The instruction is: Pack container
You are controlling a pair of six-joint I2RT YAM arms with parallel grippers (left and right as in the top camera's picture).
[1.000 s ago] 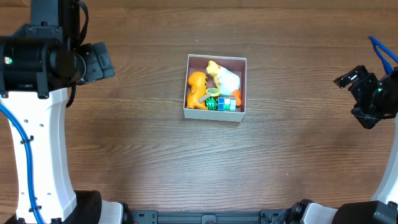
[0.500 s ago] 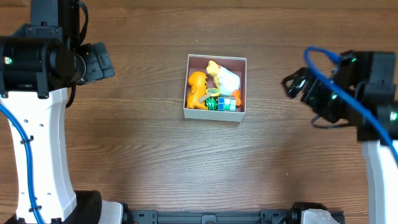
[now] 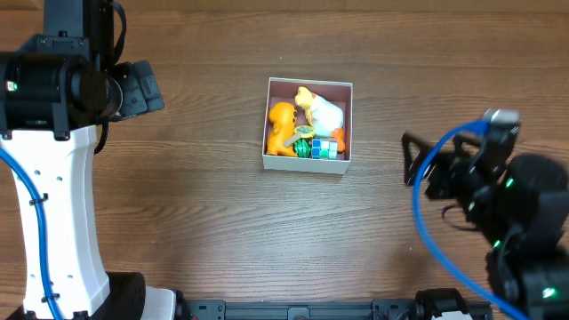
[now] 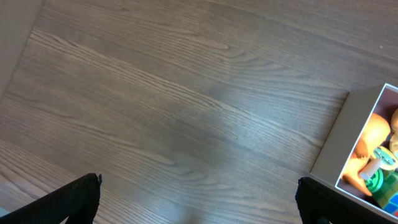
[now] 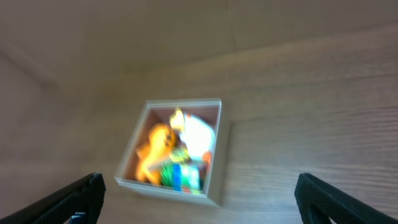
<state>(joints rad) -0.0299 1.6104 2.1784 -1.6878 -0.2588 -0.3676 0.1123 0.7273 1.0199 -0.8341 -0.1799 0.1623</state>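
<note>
The container [image 3: 347, 162], a white-walled square box with a pinkish inside, stands at the table's middle. In it lie an orange dinosaur toy [image 3: 281, 129], a white and yellow toy [image 3: 322, 110] and a small green and blue cube toy [image 3: 320, 148]. The container also shows blurred in the right wrist view [image 5: 214, 146] and at the right edge of the left wrist view [image 4: 336, 143]. My right gripper [image 3: 411, 158] is open and empty, to the right of the container. My left gripper [image 4: 199, 202] is open and empty above bare wood left of the container; in the overhead view its jaws are hidden.
The wooden table [image 3: 213, 222] carries nothing else. The left arm's white body [image 3: 53, 204] stands along the left side. The right arm [image 3: 516, 213] with a blue cable fills the lower right.
My right arm has swung from the far right edge up and toward the container, its gripper now pointing left. The left arm and the toys have not moved.
</note>
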